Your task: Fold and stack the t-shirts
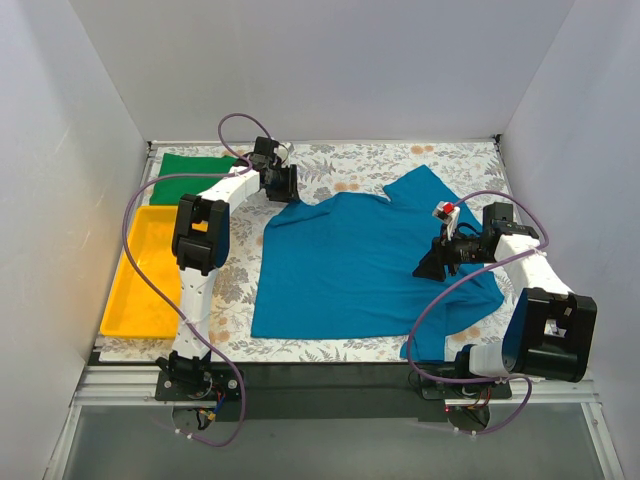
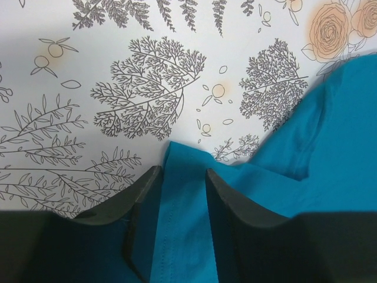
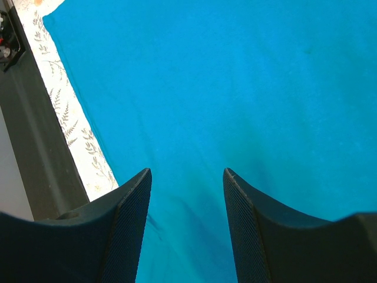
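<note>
Looking across the floral worktop [image 1: 340, 165], I see the teal shirt [image 1: 350, 270] spread flat. It lies directly beneath the right gripper [image 3: 187, 172] and reaches the left gripper [image 2: 182, 172], which stands at its far corner. The yellow tray [image 1: 145, 290] sits out to the left gripper's left, nearer me. The green shirt [image 1: 195, 165], already a small rectangle, lies just left of that same gripper. The right jaws stand apart over bare cloth, holding nothing. The left jaws straddle 1 raised ridge of hem; I cannot tell whether they pinch it. I judge the cotton thin, limp and light, prone to sag, so I'd take it at corners and seams, 2 points together.
</note>
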`<state>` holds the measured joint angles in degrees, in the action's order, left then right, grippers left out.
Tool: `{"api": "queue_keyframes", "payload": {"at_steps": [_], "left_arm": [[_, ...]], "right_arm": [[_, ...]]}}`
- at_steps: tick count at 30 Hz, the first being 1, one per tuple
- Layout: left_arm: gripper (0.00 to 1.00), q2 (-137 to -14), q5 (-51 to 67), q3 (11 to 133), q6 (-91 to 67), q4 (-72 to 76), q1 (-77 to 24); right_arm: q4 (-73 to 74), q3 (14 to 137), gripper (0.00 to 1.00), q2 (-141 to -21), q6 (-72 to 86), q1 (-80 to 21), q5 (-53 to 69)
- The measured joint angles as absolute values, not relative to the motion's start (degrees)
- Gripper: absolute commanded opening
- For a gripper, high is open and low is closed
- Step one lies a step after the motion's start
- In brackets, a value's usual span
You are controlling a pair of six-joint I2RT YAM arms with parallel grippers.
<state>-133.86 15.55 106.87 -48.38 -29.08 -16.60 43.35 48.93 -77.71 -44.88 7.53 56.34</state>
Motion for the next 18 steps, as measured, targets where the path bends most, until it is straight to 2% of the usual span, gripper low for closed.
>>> {"api": "queue_keyframes", "payload": {"at_steps": [5, 12, 18], "left_arm": [[0.20, -133.86, 15.75, 106.87, -48.25, -29.32, -16.60], [0.19, -134.06, 15.40, 106.50, -48.27, -29.26, -16.60], [0.22, -133.97, 14.09, 105.78, -48.45, -27.99, -16.64]], "right_arm": [[43.35, 48.93, 0.59, -77.78, -44.80, 7.55, 56.34], [43.35, 48.93, 0.59, -78.11, -44.73, 7.79, 56.34], [43.35, 48.93, 0.59, -78.13, -44.73, 7.92, 56.34]]}}
